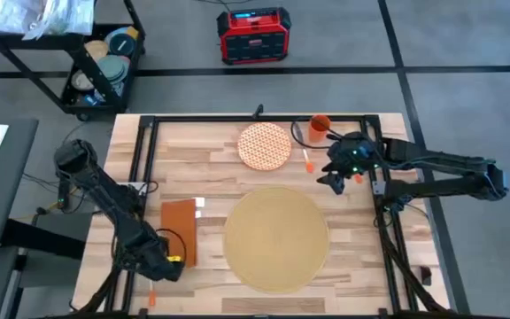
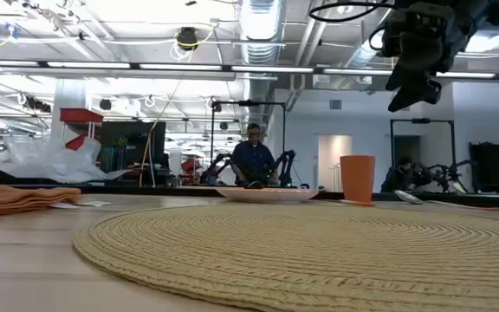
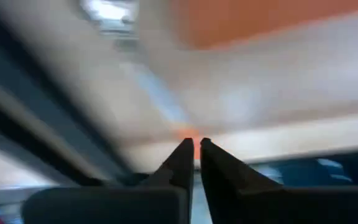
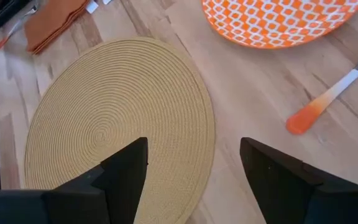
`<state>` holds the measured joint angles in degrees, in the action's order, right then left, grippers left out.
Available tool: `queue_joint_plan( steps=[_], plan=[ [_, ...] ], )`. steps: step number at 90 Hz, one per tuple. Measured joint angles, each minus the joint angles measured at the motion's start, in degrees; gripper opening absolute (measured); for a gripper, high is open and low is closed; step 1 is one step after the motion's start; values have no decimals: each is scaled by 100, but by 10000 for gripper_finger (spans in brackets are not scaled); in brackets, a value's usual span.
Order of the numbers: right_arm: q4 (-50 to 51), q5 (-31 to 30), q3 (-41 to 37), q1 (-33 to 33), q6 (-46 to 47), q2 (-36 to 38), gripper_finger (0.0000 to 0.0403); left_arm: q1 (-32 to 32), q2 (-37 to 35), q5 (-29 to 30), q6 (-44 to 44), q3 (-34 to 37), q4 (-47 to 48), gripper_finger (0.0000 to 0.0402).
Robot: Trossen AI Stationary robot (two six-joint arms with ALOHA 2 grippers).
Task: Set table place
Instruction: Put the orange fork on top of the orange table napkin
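Right gripper [image 4: 191, 168]: jaws spread wide, empty, hanging above the table [image 1: 193, 182] between the plate [image 1: 265, 145] and the placemat [image 1: 276, 237]. Orange-handled utensil [image 4: 328, 99] lies just beside the plate. Placemat sits bare at the table's middle front. Judged next step: fetch the plate; approach its rim low, grip the edge squarely. Left gripper [image 3: 193, 158]: fingers pinched together, empty, parked low near the napkin [image 1: 180, 229].

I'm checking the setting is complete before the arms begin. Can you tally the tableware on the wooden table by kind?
Placemat: 1
Plate: 1
Cup: 1
Napkin: 1
Orange-handled utensils: 3 visible in the high view; their type can't be told
Total: 7
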<state>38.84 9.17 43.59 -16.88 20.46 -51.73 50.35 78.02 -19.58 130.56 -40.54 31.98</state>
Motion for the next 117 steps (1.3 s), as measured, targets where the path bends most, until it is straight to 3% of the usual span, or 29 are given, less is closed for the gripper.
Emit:
queue_joint_plan(
  steps=[15, 24, 40, 53, 69, 77, 93, 117],
  plan=[
    [-3, -39, 0, -2, -150, 1, 245, -204, -2, -212, -625, -113, 319, 0],
    [-3, -42, 0, -2, -166, -1, 245, -197, 2, -651, -959, -87, 611, 0],
    [146, -44, 0, -13, -297, -1, 245, -308, 0, -385, -1580, -91, -524, 0],
    [262, -44, 0, -13, -405, 1, 245, -291, -7, -312, -3622, -119, -1237, 0],
    [292, -45, 0, -13, -404, 0, 245, -74, -9, -155, -6828, -403, -207, 0],
    [292, -44, 0, -13, -275, -1, 245, 6, -7, 54, -7685, -404, 432, 0],
    [283, -44, 0, -13, 230, -1, 245, 259, -7, 326, -7872, -114, 1378, 0],
    [250, -44, 0, -11, 525, -1, 245, 576, -7, 191, -7047, 361, 948, 0]
  ],
)
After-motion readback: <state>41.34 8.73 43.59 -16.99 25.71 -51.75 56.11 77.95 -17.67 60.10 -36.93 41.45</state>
